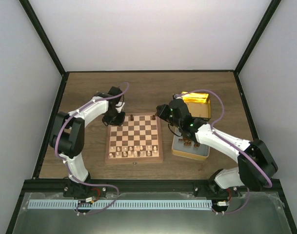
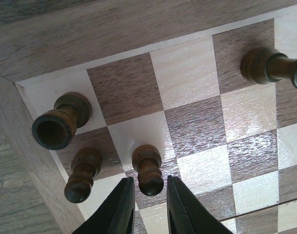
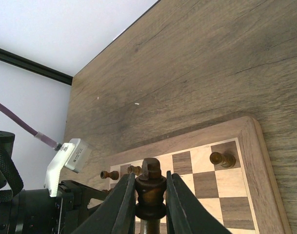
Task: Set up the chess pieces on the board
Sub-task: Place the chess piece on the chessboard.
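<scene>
L pincer (image 2: 150,179) sits low over far-L corner of the board (image 1: 138,132). Its jaws are slightly apart, straddling the head of a dark pawn (image 2: 149,170) that stands on its sq; thin gap each side, no contact visible. Just L of the L finger is a second pawn (image 2: 82,174); ahead & L of the tips, a dark rook (image 2: 60,122) on the corner sq. Ahead & well R stands a taller dark piece (image 2: 267,66), partly cut by frame edge. Pale chessmen (image 1: 131,151) fill the near rows, well behind both pincers. R pincer (image 3: 150,175), over the board's far-R part, is clamped on a dark chessman (image 3: 150,192), base out of frame. Ahead & R of it, a lone dark piece (image 3: 221,159) on the corner sq. Gold tin (image 1: 194,103) lies just R of R pincer.
</scene>
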`<state>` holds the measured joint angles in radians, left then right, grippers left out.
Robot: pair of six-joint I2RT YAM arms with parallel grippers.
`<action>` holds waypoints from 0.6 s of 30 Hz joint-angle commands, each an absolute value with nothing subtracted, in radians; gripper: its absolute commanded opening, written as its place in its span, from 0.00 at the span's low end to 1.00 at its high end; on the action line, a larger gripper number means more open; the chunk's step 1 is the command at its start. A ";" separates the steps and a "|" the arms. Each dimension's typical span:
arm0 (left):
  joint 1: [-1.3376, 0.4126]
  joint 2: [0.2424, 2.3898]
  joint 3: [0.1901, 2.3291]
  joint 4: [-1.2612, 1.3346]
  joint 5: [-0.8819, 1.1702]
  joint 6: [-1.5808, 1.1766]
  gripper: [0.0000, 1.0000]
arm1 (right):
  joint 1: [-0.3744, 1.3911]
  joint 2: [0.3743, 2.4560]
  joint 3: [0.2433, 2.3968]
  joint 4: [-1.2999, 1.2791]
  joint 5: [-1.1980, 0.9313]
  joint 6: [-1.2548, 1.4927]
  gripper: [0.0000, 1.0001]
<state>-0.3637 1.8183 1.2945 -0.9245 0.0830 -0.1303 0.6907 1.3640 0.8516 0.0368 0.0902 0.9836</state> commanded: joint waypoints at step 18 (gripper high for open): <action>-0.336 1.493 1.238 -0.601 0.304 -0.262 0.35 | 0.685 1.272 0.726 0.434 -0.147 0.591 0.12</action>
<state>-0.3557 1.6165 1.3075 -0.8169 0.1654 -0.1734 0.6899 1.3251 0.7624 0.2146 -0.0154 0.7784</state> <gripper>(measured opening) 0.335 0.165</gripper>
